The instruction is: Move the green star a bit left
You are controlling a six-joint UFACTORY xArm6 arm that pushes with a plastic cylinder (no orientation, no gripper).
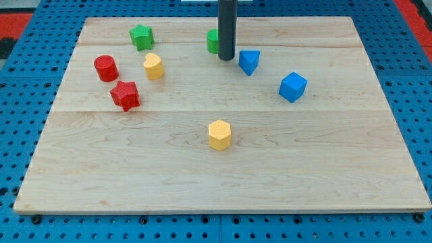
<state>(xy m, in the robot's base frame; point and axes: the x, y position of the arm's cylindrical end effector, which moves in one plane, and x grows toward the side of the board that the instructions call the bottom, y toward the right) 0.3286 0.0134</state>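
Coming straight down from the far edge of the surface [378,135], my rod stands upright with my tip [225,59] planted near the far-middle, right against a green block [212,42] half hidden behind it. No hand on this rig, just the rod, so nothing is held.

The green star [142,36] sits toward the far left corner, well apart from my tip, resting flat with its points clear. Near it are a yellow block [154,66], a red cylinder [106,68] and a red star [125,95]. A blue block [249,61] sits just right of my tip.
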